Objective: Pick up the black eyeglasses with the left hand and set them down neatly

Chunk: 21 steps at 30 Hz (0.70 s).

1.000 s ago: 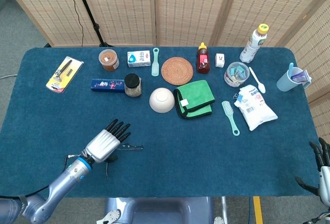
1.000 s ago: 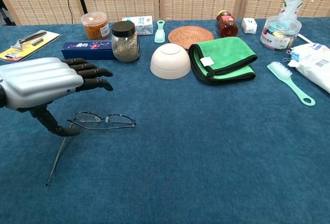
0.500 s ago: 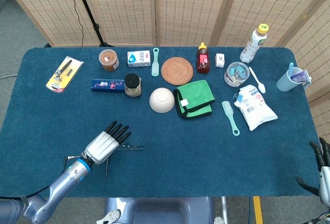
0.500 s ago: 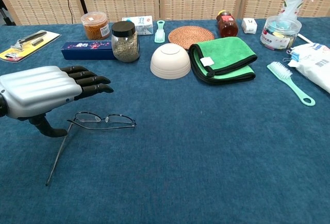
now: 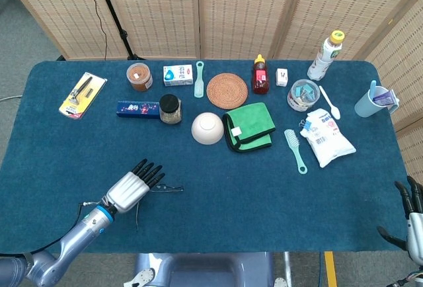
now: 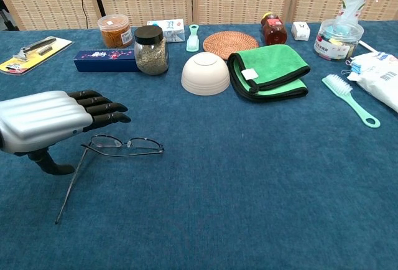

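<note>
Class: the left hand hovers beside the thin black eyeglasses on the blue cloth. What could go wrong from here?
1. The thin black wire eyeglasses lie flat, with one temple arm splayed out; the left hand might bend it or fail to pinch the frame.
2. The hand, open above the blue cloth-covered table, could push the eyeglasses away instead of lifting them.

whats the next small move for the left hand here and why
Probably lower the left robot hand and close on the near end of the black eyeglasses. It hovers above them holding nothing, fingers extended, and the eyeglasses lie on the table with one temple splayed out.
</note>
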Each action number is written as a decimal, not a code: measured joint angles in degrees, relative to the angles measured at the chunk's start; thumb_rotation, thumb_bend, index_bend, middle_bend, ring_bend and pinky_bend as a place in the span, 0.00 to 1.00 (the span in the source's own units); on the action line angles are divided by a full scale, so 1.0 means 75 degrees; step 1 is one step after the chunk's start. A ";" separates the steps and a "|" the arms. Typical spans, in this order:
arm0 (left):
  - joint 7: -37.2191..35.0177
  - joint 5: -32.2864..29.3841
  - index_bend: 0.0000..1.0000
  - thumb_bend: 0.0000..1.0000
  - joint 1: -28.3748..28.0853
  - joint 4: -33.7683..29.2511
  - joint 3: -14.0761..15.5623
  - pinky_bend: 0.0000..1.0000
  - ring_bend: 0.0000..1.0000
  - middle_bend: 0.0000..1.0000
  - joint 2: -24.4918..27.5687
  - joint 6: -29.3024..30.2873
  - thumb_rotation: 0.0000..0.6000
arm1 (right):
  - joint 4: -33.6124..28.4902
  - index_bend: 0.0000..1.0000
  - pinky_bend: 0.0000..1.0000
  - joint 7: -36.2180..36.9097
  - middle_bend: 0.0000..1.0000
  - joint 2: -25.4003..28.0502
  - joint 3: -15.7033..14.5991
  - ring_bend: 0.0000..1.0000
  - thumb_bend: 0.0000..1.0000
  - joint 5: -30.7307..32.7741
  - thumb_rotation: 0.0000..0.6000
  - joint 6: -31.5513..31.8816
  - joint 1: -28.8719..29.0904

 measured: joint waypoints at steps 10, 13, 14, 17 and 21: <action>-0.0228 0.0120 0.05 0.20 0.0069 0.0065 0.0063 0.00 0.00 0.00 0.0084 -0.0014 1.00 | -0.0030 0.11 0.20 -0.0066 0.02 -0.0016 -0.0004 0.05 0.11 0.0018 1.00 -0.0019 0.0006; -0.0261 0.0167 0.06 0.20 0.0085 0.0101 0.0090 0.00 0.00 0.00 0.0095 -0.0042 1.00 | -0.0027 0.11 0.20 -0.0073 0.02 -0.0019 -0.0007 0.05 0.11 0.0030 1.00 -0.0015 -0.0003; -0.0259 0.0174 0.06 0.20 0.0095 0.0133 0.0098 0.00 0.00 0.00 0.0082 -0.0050 1.00 | -0.0025 0.11 0.20 -0.0074 0.02 -0.0020 -0.0008 0.05 0.11 0.0032 1.00 -0.0014 -0.0004; -0.0264 0.0159 0.08 0.20 0.0108 0.0217 0.0095 0.00 0.00 0.00 0.0009 -0.0095 1.00 | -0.0019 0.11 0.20 -0.0077 0.02 -0.0023 -0.0011 0.05 0.11 0.0044 1.00 -0.0024 -0.0006; -0.0281 0.0146 0.13 0.20 0.0113 0.0264 0.0042 0.00 0.00 0.00 -0.0103 -0.0115 1.00 | -0.0006 0.11 0.20 -0.0071 0.02 -0.0026 -0.0008 0.05 0.11 0.0066 1.00 -0.0031 -0.0008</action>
